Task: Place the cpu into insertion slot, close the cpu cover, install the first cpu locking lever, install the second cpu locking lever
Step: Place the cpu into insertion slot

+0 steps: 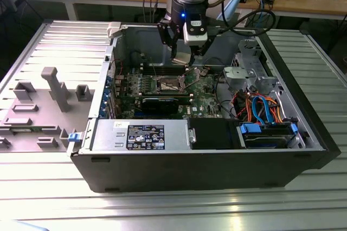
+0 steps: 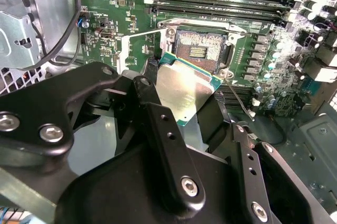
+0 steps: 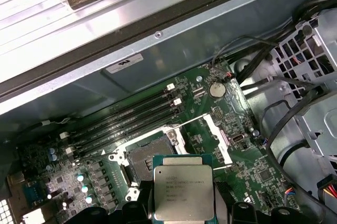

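Claw (image 2: 187, 105) pinching cpu (image 2: 184, 90) by two opposite edges, chip held clear above insertion slot (image 2: 202, 50), slot just beyond claw; cpu cover (image 2: 129, 45) swung open beside slot. Likely best: square chip corners to socket rim, lower level and straight, no dragging across contacts

Fingers (image 2: 167, 129) of the gripper (image 2: 188, 103) hide the cpu's (image 2: 184, 90) clamped edges. The cpu covers part of the insertion slot (image 3: 142, 158) beneath it.
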Robot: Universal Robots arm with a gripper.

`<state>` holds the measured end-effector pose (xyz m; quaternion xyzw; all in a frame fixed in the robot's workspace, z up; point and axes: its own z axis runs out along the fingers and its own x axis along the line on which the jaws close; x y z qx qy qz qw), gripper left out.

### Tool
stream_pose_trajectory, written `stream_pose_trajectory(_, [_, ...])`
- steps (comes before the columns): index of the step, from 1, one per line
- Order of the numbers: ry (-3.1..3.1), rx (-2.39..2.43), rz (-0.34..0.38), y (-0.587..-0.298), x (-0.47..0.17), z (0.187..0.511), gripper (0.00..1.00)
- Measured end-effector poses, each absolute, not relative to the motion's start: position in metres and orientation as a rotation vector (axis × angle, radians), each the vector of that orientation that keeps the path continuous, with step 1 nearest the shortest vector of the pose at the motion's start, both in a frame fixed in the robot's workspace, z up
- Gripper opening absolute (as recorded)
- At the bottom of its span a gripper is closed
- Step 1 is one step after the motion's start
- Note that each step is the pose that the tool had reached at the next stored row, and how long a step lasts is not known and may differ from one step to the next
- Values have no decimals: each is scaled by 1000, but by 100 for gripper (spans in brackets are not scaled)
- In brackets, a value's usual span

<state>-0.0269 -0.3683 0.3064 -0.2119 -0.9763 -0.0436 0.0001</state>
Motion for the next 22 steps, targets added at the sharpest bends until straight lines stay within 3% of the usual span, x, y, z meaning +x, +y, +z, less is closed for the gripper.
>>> stream_pose_trajectory(22, [-3052,-741,-137,-368,-27,306,55])
